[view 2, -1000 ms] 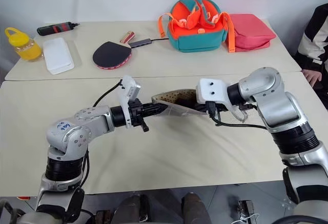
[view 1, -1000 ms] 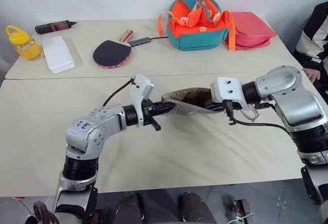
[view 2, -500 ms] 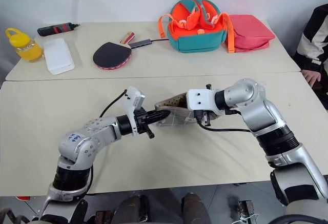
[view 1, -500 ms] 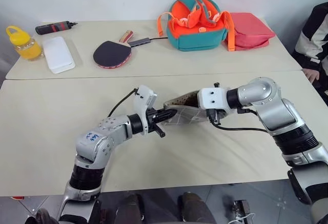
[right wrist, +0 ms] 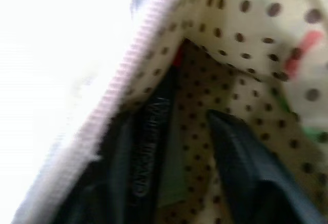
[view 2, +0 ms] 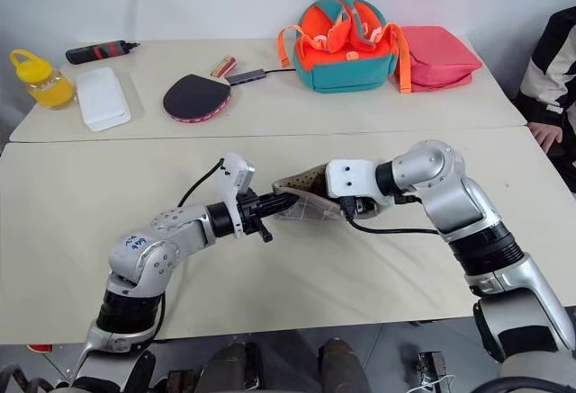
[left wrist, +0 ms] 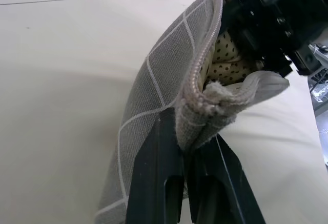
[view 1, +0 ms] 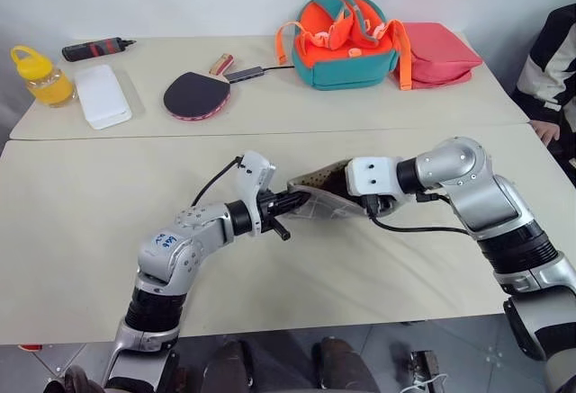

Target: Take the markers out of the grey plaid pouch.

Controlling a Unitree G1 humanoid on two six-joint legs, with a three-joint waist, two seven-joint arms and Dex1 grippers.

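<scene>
Change: both arms are sitting lower than a second ago, bringing the pouch [view 1: 317, 202] down to the table [view 1: 81, 195]; the right gripper [view 2: 346, 206] is now reaching deeper into the pouch mouth.
Pouch: lying on the near table between the two grippers, mouth gaping, dotted lining showing.
Left gripper [left wrist: 190, 147]: fingers clamping tight on the pouch's zipper end, fabric bunching between them.
Right gripper: fingers are inside the pouch; they are standing about half open; one dark finger [right wrist: 246, 167] is showing against the lining.
Markers [right wrist: 151, 147]: inside the pouch, dark bodies lying along the lining just beside the right finger; a bit of red showing at the far end; whether either is being gripped I cannot tell.
Paddle [view 1: 196, 94]: lying on the far table, well beyond the pouch and to its left.
Bag [view 1: 346, 33]: orange-teal, sitting on the far table beyond the pouch, the pink pouch [view 1: 441, 51] touching its right side.
Jar [view 1: 40, 74]: yellow, far left of the pouch, with a white box [view 1: 102, 94] just beside it.
Person [view 1: 553, 69]: sitting at the right edge, beyond the right arm.
</scene>
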